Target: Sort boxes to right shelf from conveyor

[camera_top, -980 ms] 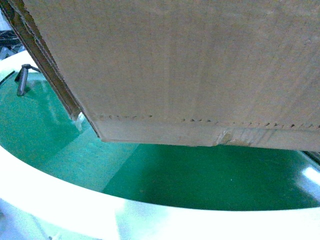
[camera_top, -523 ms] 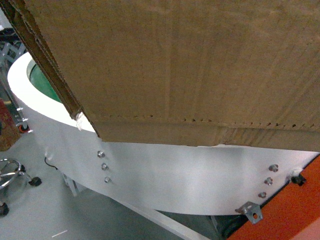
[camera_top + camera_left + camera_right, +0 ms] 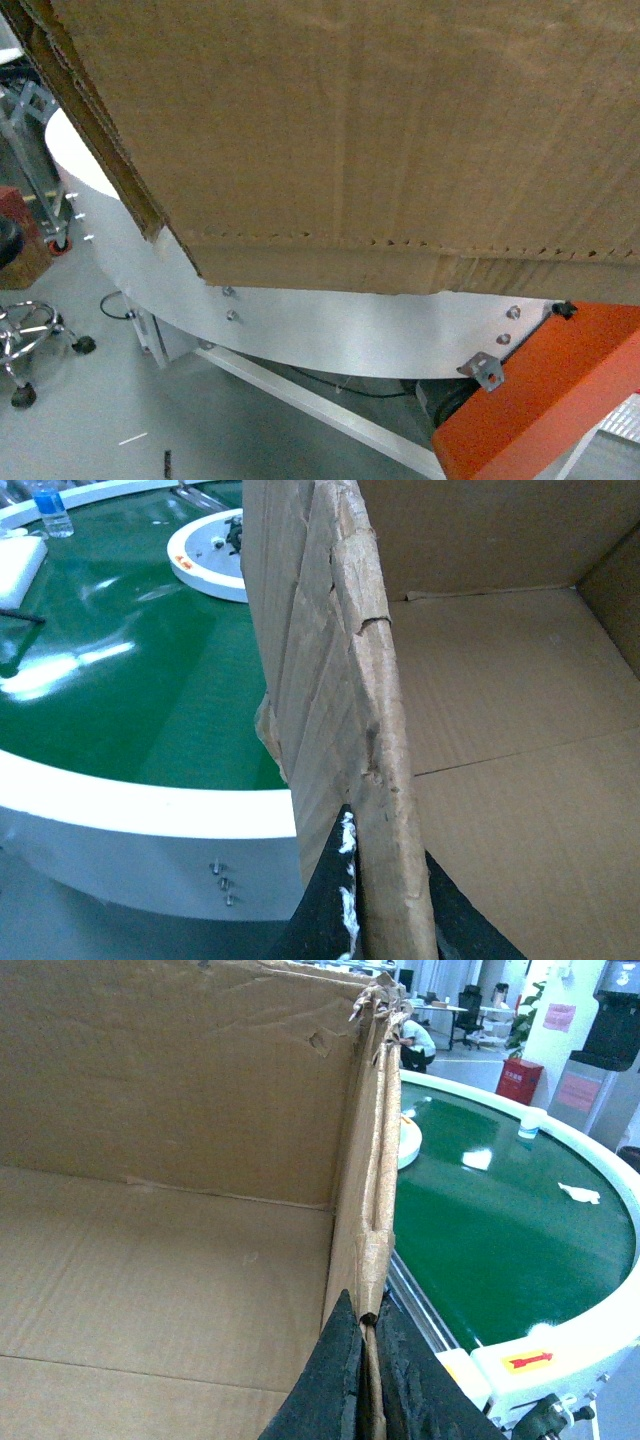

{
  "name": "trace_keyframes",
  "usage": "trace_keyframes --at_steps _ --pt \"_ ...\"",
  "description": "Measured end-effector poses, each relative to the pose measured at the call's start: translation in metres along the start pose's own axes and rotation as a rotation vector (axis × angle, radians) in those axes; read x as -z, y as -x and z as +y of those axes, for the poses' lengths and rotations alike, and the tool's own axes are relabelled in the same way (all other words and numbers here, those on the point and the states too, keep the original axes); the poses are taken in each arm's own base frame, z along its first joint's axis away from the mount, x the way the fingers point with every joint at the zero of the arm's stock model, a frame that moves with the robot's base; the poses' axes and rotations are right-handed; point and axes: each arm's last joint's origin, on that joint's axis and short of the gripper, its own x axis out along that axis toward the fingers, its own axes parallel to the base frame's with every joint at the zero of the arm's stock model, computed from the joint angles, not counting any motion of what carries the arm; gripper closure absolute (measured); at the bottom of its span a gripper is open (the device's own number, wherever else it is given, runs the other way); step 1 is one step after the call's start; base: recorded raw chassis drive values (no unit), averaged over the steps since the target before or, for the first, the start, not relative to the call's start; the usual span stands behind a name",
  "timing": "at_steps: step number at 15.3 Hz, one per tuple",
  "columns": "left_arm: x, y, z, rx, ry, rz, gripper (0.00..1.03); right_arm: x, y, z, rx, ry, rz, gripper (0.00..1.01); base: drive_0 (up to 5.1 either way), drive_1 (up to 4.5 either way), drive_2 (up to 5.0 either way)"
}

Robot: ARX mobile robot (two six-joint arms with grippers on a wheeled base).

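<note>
The carton [image 3: 380, 130] is held up off the conveyor [image 3: 330, 335], clear of the belt, and it fills most of the head view, where its outer wall and the perforated seam near its base are seen above the white bolted side panel. The left hand [image 3: 385, 905] is clenched on the carton's left wall: one dark finger is seen on the outside of the ragged cardboard edge and the other on the inside, with the torn edge pinched between them. The right hand [image 3: 365, 1380] is clenched in the same way on the opposite wall, its two dark fingers pressed against either face of the cardboard. In both wrist views the bare, creased inside floor of the carton [image 3: 520, 730] is shown, and nothing is seen lying in it. The dark-green belt [image 3: 120, 680] is seen beside the carton in the left wrist view, edged by its white rim, with a round white disc [image 3: 205, 555] lying on it near the far side and a small bottle [image 3: 52, 510] standing at the far edge. In the right wrist view the belt [image 3: 500, 1200] curves away to the right of the carton wall. An orange panel [image 3: 540, 390] is seen at the lower right of the head view, just below the conveyor's side panel, and a wheeled stool [image 3: 30, 335] stands on the grey floor at the left.
</note>
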Motion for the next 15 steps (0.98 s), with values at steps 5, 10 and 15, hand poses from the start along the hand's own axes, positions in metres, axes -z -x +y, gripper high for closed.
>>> trace_keyframes --at_steps 5,10,15 --pt "-0.0014 0.0017 0.0002 0.000 0.000 -0.006 1.00 -0.0006 0.0002 0.0004 -0.004 0.000 -0.006 0.99 0.0 -4.12 4.1" --pt "-0.0013 0.0015 0.0001 0.000 0.000 -0.006 1.00 -0.0005 0.0002 0.0001 -0.002 0.000 -0.005 0.99 -2.1 -2.12 -2.1" --pt "-0.0013 0.0015 0.0001 -0.001 0.000 -0.006 1.00 -0.0005 0.0001 0.0003 -0.003 0.000 -0.005 0.99 -1.8 -1.79 -1.8"
